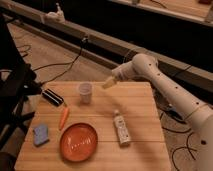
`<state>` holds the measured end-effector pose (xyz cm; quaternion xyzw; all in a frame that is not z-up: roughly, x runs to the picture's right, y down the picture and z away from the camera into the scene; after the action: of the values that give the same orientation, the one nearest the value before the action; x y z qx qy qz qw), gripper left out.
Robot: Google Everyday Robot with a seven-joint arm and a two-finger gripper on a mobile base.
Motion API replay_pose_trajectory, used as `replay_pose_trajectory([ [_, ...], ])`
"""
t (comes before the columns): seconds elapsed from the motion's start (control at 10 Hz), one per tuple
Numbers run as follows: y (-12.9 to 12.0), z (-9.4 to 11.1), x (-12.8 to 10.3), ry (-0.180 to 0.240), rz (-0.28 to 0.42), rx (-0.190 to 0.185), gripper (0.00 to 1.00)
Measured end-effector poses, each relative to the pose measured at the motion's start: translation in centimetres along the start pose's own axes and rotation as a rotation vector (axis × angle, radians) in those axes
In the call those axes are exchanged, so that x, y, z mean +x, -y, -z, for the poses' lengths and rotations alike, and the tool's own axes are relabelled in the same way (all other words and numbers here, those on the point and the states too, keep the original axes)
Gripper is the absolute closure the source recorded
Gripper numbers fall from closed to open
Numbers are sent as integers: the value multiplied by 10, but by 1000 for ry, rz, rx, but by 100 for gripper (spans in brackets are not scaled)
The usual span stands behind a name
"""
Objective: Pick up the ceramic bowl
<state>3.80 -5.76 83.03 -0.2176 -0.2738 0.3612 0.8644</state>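
The robot's tool (107,83) hangs over the worktop's (142,107) far edge beside a white cup (85,92). Whether it is released or clenched cannot be told. The ceramic bowl (79,141) sits near the front edge, between a blue sponge (40,135) and a lying bottle (120,131), with bare wood beyond.

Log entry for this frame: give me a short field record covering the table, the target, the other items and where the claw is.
surface: wooden table
target: ceramic bowl, orange-red, near the front edge, nothing touching it
cup: white cup, upright, far side
carrot: carrot, between cup and bowl, slightly left
sponge: blue sponge, left of the bowl
bottle: white bottle, lying flat, right of the bowl
other: black object, left of the cup
claw: claw, in the air by the far edge, right of the cup, far from the bowl
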Motion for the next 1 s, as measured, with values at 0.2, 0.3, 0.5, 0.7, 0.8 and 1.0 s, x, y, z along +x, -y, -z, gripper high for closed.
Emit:
replay_pose_trajectory([
  [0.2,0,0,0,0,0,0,20],
  [0.3,0,0,0,0,0,0,20],
  [0.5,0,0,0,0,0,0,20],
  [0.7,0,0,0,0,0,0,20],
  [0.8,0,0,0,-1,1,0,20],
  [1.0,-16,-4,5,-30,57,-23,20],
])
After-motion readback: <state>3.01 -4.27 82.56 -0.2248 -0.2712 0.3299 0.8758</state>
